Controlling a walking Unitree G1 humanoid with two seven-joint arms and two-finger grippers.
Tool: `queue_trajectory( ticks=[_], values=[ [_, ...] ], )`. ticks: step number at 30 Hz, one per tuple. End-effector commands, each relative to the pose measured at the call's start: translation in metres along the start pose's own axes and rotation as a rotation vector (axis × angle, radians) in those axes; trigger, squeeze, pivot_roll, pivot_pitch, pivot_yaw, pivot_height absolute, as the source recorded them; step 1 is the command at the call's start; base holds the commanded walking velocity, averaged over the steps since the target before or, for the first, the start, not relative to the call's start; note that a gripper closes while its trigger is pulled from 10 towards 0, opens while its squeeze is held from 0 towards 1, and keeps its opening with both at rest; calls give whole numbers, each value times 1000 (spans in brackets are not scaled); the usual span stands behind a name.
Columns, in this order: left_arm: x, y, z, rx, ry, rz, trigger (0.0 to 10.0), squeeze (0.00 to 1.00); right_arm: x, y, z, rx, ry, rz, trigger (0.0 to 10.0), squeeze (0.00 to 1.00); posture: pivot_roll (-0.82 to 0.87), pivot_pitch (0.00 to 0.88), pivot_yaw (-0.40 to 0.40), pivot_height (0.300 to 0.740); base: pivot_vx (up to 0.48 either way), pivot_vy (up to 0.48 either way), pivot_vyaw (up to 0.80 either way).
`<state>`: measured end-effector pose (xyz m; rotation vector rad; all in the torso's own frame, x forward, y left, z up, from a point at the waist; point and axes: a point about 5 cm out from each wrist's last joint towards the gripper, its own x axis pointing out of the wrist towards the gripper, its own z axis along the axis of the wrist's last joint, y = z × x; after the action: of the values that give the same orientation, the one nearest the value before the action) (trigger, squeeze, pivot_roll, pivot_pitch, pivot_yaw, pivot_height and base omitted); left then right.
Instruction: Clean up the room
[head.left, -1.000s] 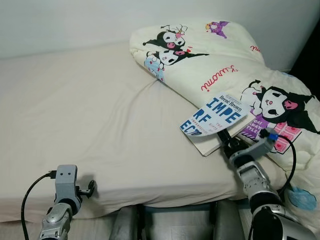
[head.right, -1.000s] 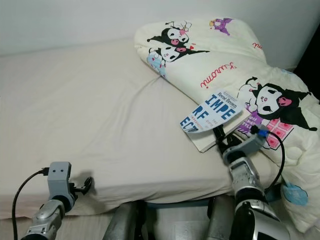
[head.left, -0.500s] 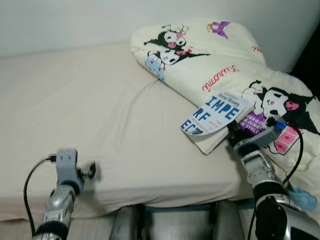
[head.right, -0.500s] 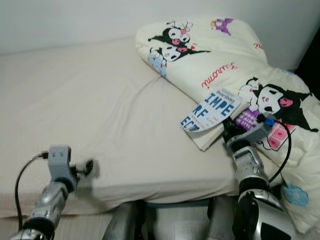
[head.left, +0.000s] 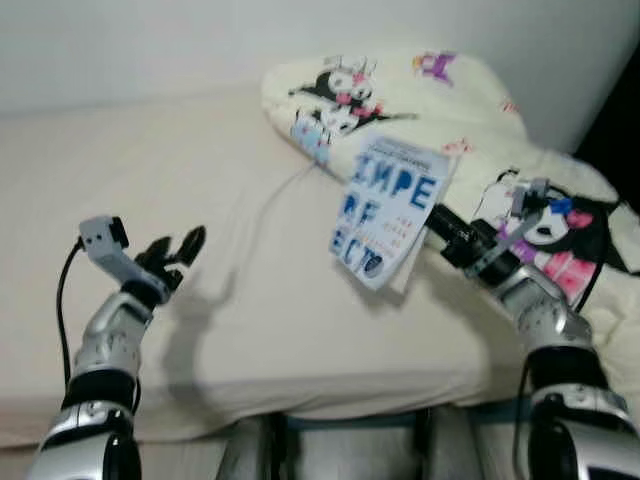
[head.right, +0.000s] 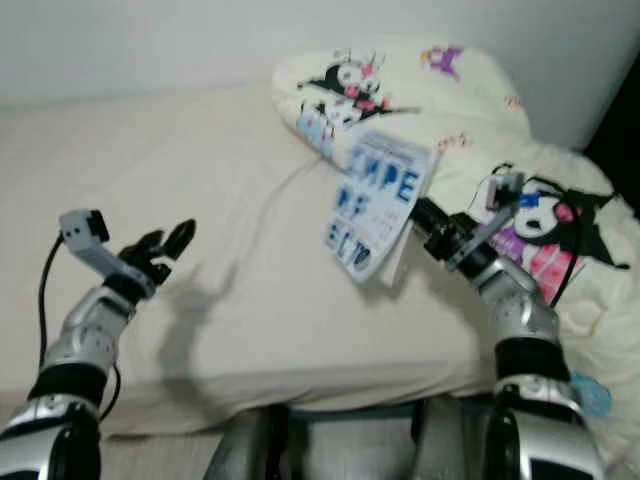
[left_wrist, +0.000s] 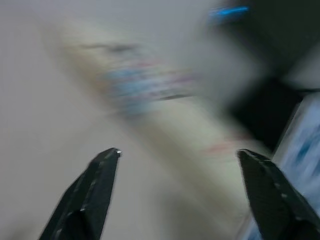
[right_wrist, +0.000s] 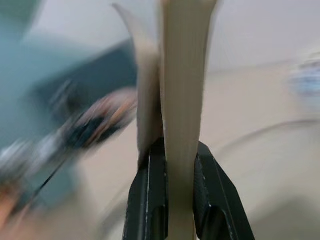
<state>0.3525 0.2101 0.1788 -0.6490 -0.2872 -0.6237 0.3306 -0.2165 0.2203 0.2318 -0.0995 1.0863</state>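
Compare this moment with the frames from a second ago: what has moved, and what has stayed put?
The right gripper, shut on the book, has lifted it off the blanket and swung it leftward over the mattress, cover now nearly upright. The left gripper has risen from the bed's front edge to hover open above the mattress. The grip on the book is unchanged; blanket and mattress lie as before.

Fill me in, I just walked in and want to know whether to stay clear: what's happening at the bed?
The robot is tidying the bed. Its right claw is shut on a paperback book and holds it in the air above the cream mattress, beside the cartoon-print duvet. The left claw is raised over the mattress with its fingers open, holding nothing.
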Motion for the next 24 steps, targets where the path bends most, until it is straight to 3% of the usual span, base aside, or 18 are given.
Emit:
queue_trajectory(
  ticks=[1, 2, 3, 5, 6, 9, 13, 15, 24],
  values=[
    [0, -8, 1, -57, -12, -91, 10000, 0, 6, 11, -7, 38, 33, 114, 0, 0, -58, 82, 88, 580, 0, 0, 0],
    [3, -17, 3, -95, -14, -170, 10000, 0, 3, 16, -9, 48, 98, 157, 0, 0, -76, 78, 89, 580, 0, 0, 0],
    [6, -36, 2, -127, 28, -342, 10000, 0, -4, 25, -13, 60, 212, 219, 0, 0, -91, 74, 88, 580, 0, 0, 0],
    [6, -36, 2, -127, 28, -342, 10000, 0, -4, 25, -13, 60, 212, 219, 0, 0, -91, 74, 88, 580, 0, 0, 0],
    [5, -49, 2, -107, 58, -472, 10000, 0, -7, 33, -11, 64, 268, 263, 0, 0, -106, 71, 82, 580, 0, 0, 0],
    [2, -55, 5, -104, 71, -553, 10000, 0, -5, 39, -8, 63, 289, 290, 0, 0, -119, 66, 79, 580, 0, 0, 0],
    [-1, -58, 7, -118, 83, -602, 10000, 0, -3, 42, -6, 60, 296, 302, 0, 0, -126, 63, 79, 580, 0, 0, 0],
    [-7, -60, 3, -98, 155, -651, 10000, 0, 3, 51, 0, 53, 294, 340, 0, 0, -125, 58, 73, 580, 0, 0, 0],
    [-21, -59, -17, -87, 270, -645, 10000, 0, 7, 58, 13, 42, 275, 379, 0, 0, -142, 45, 65, 580, 0, 0, 0]
  ],
)
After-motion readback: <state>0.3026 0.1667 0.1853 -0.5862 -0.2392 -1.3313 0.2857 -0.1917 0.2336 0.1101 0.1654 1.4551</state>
